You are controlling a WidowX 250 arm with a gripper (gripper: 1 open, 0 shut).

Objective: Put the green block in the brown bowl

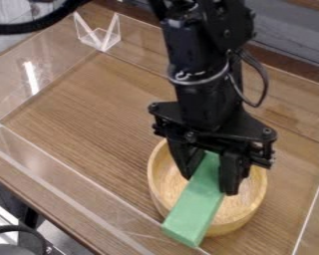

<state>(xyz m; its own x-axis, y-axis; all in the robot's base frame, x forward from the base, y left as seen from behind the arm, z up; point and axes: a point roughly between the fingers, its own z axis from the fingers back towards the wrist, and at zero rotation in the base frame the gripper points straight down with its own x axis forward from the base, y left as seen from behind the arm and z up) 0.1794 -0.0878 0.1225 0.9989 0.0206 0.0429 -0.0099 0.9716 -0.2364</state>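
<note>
The green block (195, 211) is a long bright green bar, tilted, with its upper end between my gripper's fingers and its lower end sticking out over the near rim of the brown bowl (170, 194). The bowl is a light wooden dish low in the middle of the view, partly hidden by my arm. My black gripper (213, 177) points steeply down over the bowl and is shut on the block's upper end.
The wooden tabletop (96, 110) is ringed by low clear plastic walls (43, 164). A small clear folded stand (99, 34) sits at the back left. Black cables run across the upper left corner.
</note>
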